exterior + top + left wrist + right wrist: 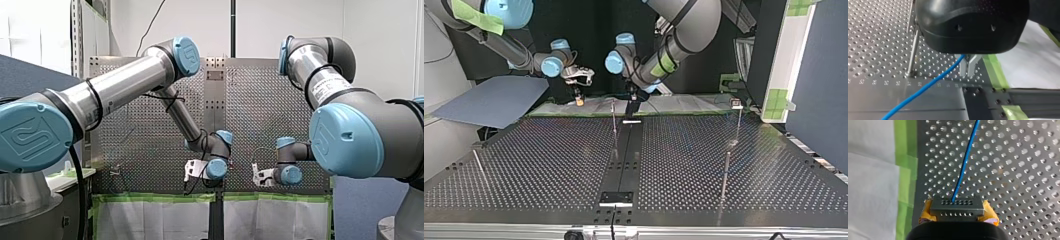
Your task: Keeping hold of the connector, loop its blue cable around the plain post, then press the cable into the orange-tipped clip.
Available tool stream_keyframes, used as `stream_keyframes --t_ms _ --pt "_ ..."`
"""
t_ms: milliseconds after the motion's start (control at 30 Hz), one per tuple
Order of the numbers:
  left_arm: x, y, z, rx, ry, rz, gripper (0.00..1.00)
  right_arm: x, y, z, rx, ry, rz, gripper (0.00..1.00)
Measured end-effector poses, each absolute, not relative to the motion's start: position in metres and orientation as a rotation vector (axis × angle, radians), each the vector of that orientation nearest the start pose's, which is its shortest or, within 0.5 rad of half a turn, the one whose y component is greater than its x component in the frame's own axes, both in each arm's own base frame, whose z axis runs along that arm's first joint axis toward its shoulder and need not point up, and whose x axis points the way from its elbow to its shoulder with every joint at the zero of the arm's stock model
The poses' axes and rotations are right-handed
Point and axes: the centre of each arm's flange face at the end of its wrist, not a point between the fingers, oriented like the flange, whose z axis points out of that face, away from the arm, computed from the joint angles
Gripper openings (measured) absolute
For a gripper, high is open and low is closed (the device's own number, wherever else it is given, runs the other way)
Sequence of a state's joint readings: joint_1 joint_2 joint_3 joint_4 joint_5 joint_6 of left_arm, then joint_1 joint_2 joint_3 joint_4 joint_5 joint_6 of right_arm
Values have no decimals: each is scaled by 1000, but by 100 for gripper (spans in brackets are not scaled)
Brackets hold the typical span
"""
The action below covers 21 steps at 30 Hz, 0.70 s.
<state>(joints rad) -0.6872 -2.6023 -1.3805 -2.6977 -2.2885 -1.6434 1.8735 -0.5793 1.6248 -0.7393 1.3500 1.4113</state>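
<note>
My right gripper (pixel 957 216) is shut on a grey connector (pixel 957 207), which sits between its yellow pads (pixel 989 213). From the connector, the blue cable (pixel 965 160) runs straight ahead over the perforated plate. My left gripper (pixel 967 73) has its metal fingers shut on the blue cable (pixel 923 88), which trails away from them low over the plate. A plain metal post (pixel 913 52) stands just beside those fingers. In the top view, my right gripper (pixel 579 100) hangs at the far edge left of centre. My left gripper (pixel 630 107) is next to the plain post (pixel 614 125).
Green tape (pixel 994 72) and white paper (pixel 1033 57) line the plate's edge by both grippers. In the top view, two more upright posts (pixel 725 172) stand at the right, the far one (pixel 737 120) with a small fitting on top. A thin rod (pixel 480 167) stands at the left.
</note>
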Motion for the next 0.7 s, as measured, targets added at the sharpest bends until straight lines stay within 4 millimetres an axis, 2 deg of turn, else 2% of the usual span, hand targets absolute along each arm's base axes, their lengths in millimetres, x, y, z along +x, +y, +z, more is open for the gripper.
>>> stream_keyframes --t_ms 200,367,533,700 --pt "455 -474 -23 108 1861 177 2 323 -531 -63 1895 -927 1314 0" --pt "445 -480 -12 121 1855 153 2 319 -529 -49 1871 -913 1327 0" --pt "435 -485 -13 137 1854 135 2 317 -531 -40 1858 -915 1334 0" --pt "434 -487 -15 151 1855 99 2 314 -535 -38 1836 -943 1354 0"
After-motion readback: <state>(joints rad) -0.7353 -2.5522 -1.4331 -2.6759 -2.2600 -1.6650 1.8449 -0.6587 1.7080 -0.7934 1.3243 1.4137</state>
